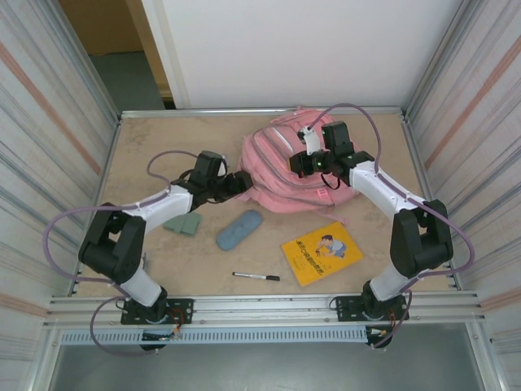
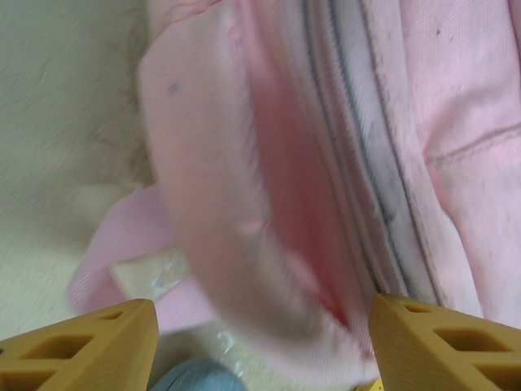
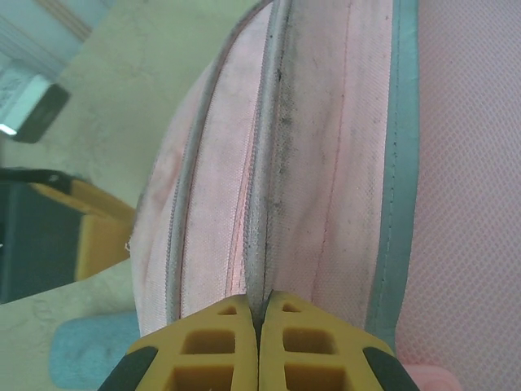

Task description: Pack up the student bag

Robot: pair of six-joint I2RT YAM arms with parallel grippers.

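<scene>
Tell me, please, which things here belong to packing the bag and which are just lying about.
For the job: student bag, blue pencil case, yellow book, black pen, likely for packing.
Lying about: one flat green item, purpose unclear.

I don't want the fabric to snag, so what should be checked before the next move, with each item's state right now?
1. Jaws of the left gripper apart, straddling an edge of the student bag: ok.
2. Jaws of the right gripper shut at the zip line: ok.
3. Right jaws really pinching fabric: cannot tell.
4. Bag opening wide enough for packing: cannot tell.
5. Blue pencil case, yellow book and pen inside the bag: not ok, all lie outside.
</scene>
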